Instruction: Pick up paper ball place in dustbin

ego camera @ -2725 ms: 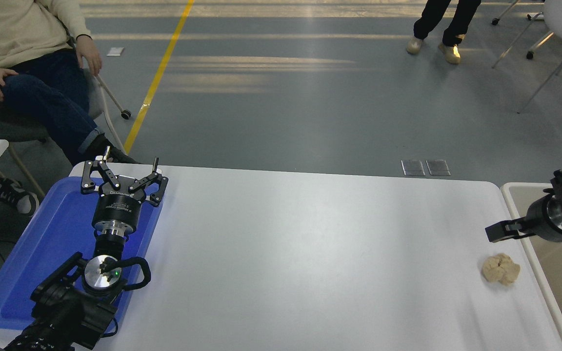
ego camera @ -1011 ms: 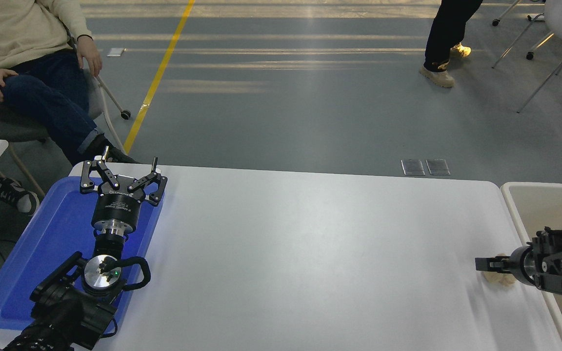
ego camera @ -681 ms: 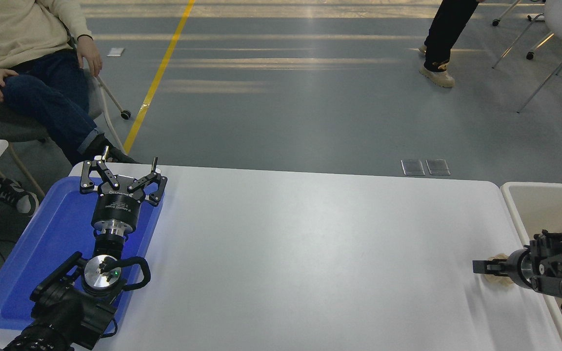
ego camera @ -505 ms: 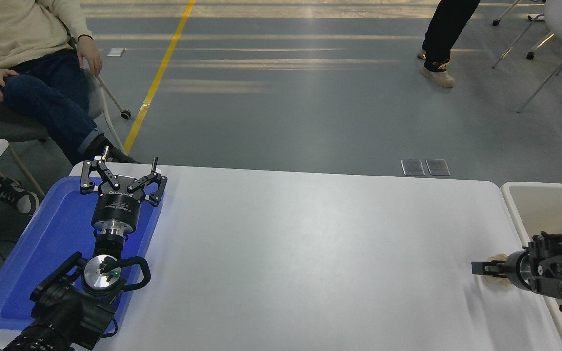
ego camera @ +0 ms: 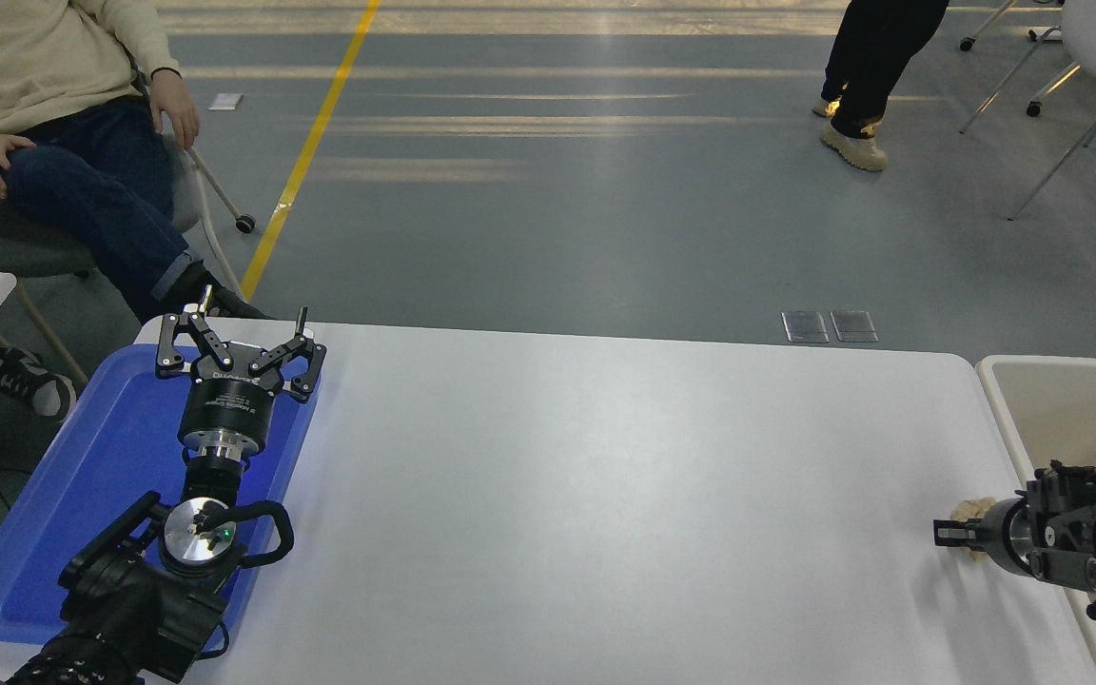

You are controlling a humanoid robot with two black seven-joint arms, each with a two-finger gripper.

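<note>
While the big white table (ego camera: 605, 495) fills most of the view, the dustbin (ego camera: 1014, 381) stands at its right end. On the left lies a blue tray (ego camera: 82, 495), and over it rests the left gripper (ego camera: 242, 333), its fingers spread wide. The right gripper (ego camera: 949, 534) reaches in from the right edge, pinched onto the paper ball (ego camera: 974, 511), which sits low near the dustbin's rim.

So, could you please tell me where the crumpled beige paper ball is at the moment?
In the head view the crumpled beige paper ball is near the white table's right edge, mostly hidden behind the right gripper, just left of the cream-rimmed dustbin.
</note>
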